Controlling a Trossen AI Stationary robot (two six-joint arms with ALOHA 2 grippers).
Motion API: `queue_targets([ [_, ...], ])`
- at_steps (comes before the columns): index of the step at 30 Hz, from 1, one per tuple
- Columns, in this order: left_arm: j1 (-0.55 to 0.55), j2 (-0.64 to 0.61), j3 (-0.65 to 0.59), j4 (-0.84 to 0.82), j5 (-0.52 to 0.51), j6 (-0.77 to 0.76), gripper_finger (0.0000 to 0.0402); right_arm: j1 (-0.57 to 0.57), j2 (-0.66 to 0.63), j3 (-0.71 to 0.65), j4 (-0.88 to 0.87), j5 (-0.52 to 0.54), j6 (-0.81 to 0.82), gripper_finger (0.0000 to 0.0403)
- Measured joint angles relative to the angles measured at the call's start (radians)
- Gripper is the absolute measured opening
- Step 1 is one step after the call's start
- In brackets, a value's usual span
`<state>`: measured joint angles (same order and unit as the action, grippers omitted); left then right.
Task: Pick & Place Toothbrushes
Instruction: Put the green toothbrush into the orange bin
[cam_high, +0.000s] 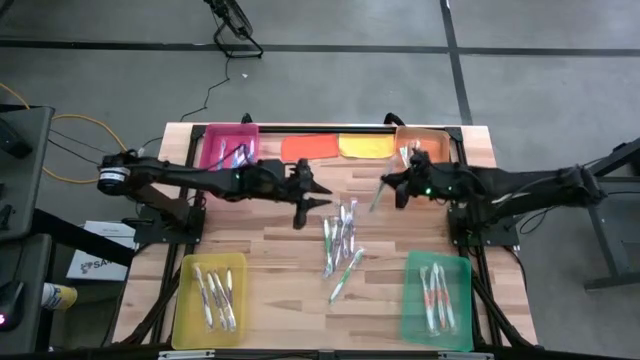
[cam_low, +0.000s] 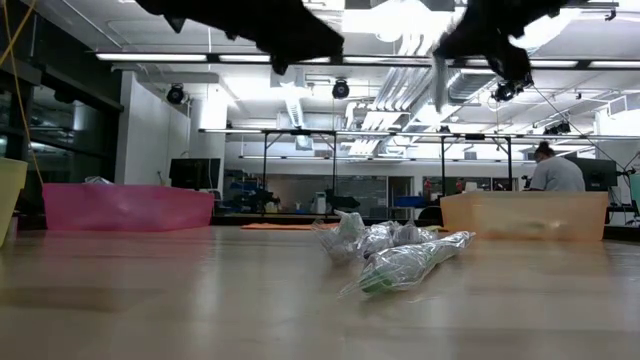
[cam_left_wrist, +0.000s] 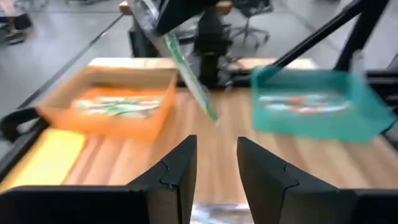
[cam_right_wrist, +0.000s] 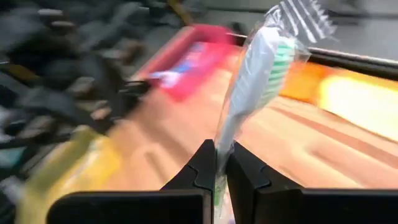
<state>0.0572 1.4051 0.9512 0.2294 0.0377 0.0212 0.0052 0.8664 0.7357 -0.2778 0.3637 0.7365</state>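
While four trays (cam_high: 441, 310) already hold brushes, right pincer (cam_right_wrist: 219, 163) clamps green toothbrush (cam_right_wrist: 255, 81); left pincer (cam_left_wrist: 214, 158) half-open, empty; small pile (cam_high: 340, 240) remains mid-desk (cam_high: 270, 240).

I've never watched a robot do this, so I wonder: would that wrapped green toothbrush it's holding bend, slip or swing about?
Probably stiff: pinched partway along by the right gripper, the green toothbrush stands out straight rather than drooping. Its clear, glossy wrapper looks slippery, so it might slide in the fingers. Being thin and held partway along, it seems light and may wobble.
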Motion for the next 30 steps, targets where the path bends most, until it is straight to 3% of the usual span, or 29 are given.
queue_targets([
  [7, 0.085, -0.023, 0.001, -0.09, 0.0, 0.095, 0.0113, -0.214, -0.099, 0.0, -0.317, 0.0, 0.113, 0.0013],
  [12, 0.144, -0.023, 0.001, -0.133, 0.0, 0.18, 0.0113, -0.375, -0.113, 0.0, -0.414, -0.012, 0.127, 0.0013],
  [17, 0.218, -0.023, 0.001, -0.197, 0.031, 0.243, 0.0113, -0.535, -0.094, 0.001, -0.43, -0.094, 0.127, 0.0013],
  [22, 0.297, -0.021, 0.001, -0.222, 0.134, 0.285, 0.0113, -0.672, 0.005, 0.089, -0.511, -0.135, 0.066, 0.0013],
  [30, 0.389, -0.02, 0.001, -0.24, 0.144, 0.377, 0.0113, -0.827, 0.264, 0.23, -0.715, -0.156, -0.059, 0.0013],
])
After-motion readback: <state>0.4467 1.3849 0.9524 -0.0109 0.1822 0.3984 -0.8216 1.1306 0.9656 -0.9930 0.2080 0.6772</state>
